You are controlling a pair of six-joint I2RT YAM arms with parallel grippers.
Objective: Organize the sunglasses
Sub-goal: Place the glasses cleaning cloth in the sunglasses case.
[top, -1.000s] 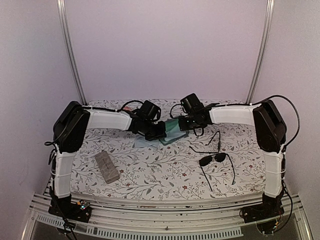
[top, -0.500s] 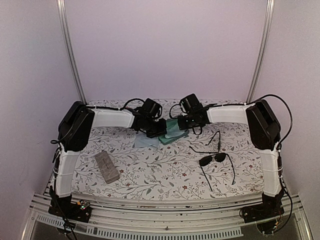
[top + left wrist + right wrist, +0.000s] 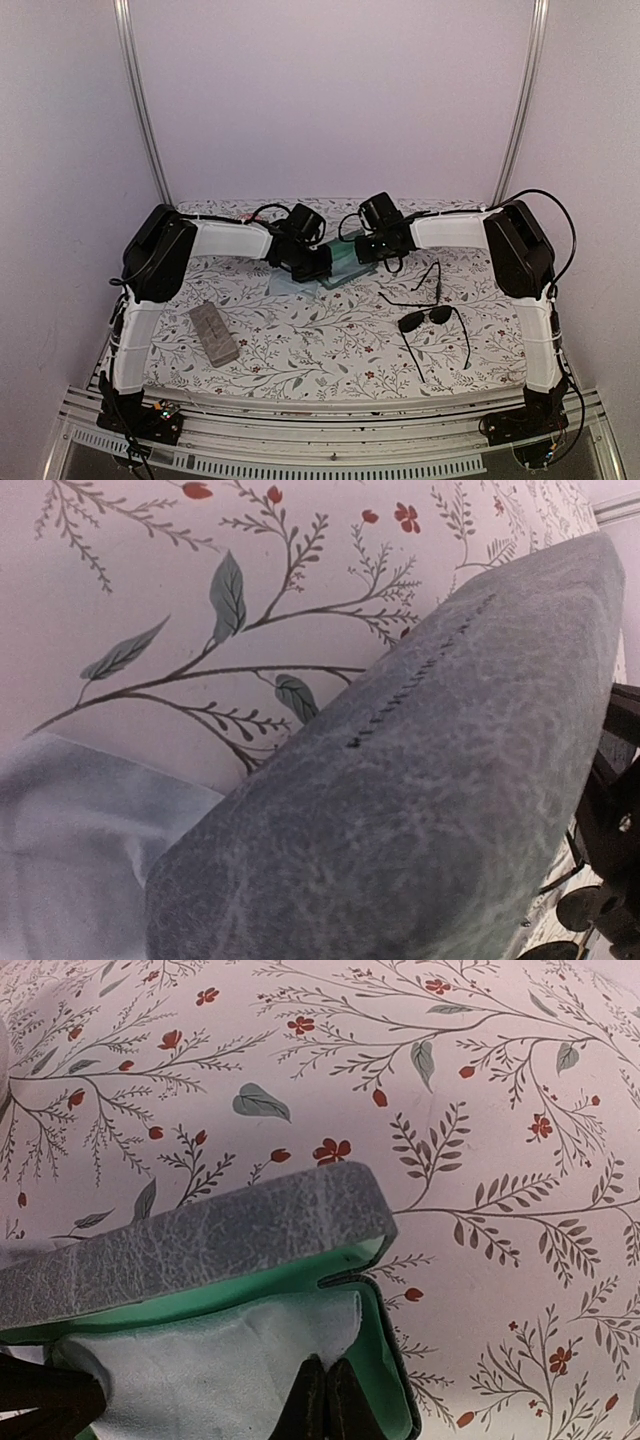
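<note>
From above, the left gripper (image 3: 312, 265) and right gripper (image 3: 368, 252) meet at the far middle of the table, both at the open blue-grey case (image 3: 340, 270), which shows its green lining between them. A loose cloth (image 3: 283, 285) lies just below the left gripper, on the side toward the arm bases. A tan case (image 3: 213, 333) lies well apart from that gripper, toward its own arm's base. Both sunglasses lie off to the right gripper's outer side. The wire pair (image 3: 430, 277) is near it, and the aviators (image 3: 430, 319) are further toward the right arm's base, arms unfolded, neither touched by a gripper. In the left wrist view the case (image 3: 430, 780) fills most of the frame, right against the camera. The loose cloth (image 3: 70, 830) is at its lower left on the floral table cover (image 3: 150, 560). The gripper's own fingers do not show; it is shut, but I cannot tell whether it grips the case. In the right wrist view the right gripper (image 3: 327, 1375) has its fingers (image 3: 310, 1405) pressed together, pinching the near edge of an inner cloth (image 3: 220, 1360). That cloth lies in the green tray of the case, directly ahead of the tips. The grey lid (image 3: 200, 1240) stands open just beyond the cloth.
</note>
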